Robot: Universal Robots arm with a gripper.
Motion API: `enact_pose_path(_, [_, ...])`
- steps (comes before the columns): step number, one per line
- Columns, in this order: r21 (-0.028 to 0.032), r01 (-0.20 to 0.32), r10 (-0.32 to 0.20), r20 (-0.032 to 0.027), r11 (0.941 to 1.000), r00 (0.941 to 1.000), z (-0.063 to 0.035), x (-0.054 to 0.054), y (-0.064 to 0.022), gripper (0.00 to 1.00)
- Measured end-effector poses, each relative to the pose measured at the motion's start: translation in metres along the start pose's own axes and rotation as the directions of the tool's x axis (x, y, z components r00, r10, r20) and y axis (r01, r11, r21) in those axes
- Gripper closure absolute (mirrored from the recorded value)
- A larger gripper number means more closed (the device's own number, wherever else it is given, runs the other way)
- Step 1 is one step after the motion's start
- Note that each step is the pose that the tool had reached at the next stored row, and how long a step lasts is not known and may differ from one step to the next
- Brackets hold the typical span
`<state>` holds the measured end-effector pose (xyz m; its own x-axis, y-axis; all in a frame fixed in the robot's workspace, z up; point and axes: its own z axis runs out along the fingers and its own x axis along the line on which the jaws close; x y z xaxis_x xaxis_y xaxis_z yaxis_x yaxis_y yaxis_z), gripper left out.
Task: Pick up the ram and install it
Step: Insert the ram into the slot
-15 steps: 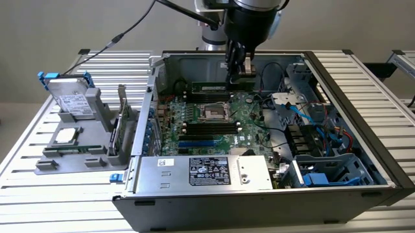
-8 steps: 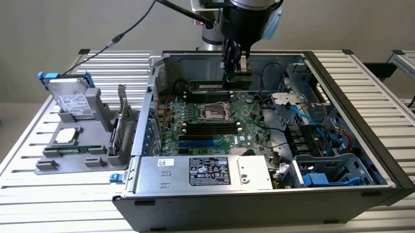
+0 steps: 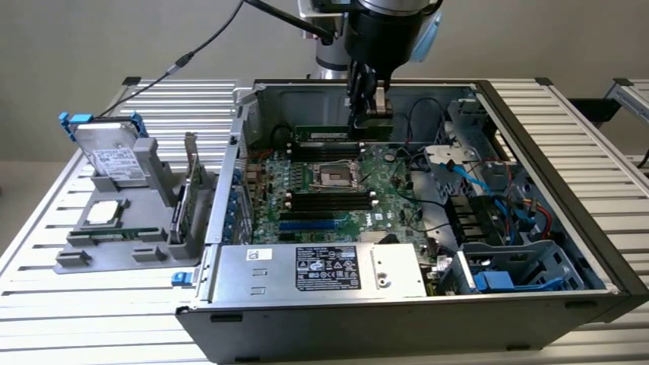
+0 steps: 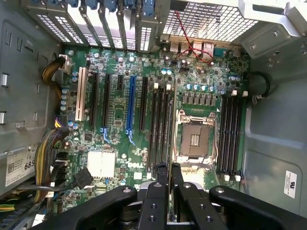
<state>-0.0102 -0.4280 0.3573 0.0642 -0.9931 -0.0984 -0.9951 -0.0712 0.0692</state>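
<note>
Claw (image 4: 168, 166) up close, fingers clamped on the ram (image 3: 330, 134). Ram is held level at the memory slots beyond the processor socket (image 3: 335, 176), inside the open computer case (image 3: 578, 175). Case sits on the slatted desk (image 3: 61, 304).

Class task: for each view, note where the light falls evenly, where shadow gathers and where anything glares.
Exterior view: soft, even light on the slatted table; the case's back corner around the gripper and the ram it holds lies in shade. Wrist view: the pale heatsink glares, the case wall is softly shaded, the black gripper looks dark.
</note>
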Motion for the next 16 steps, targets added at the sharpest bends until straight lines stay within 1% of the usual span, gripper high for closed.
enact_pose_path(8, [0.0,0.0,0.0,-0.0001,1.0,1.0,0.0008,0.0,-0.0001,0.87])
enact_pose_path(9, [-0.0002,0.0,0.0,-0.0012,1.0,1.0,0.0025,-0.001,-0.0002,0.87])
enact_pose_path(14, [-0.0001,0.0,0.0,-0.0013,1.0,1.0,0.0124,-0.01,-0.0011,0.87])
enact_pose_path(16, [-0.0001,0.0,0.0,-0.0021,1.0,1.0,0.0166,-0.013,0.0004,0.87])
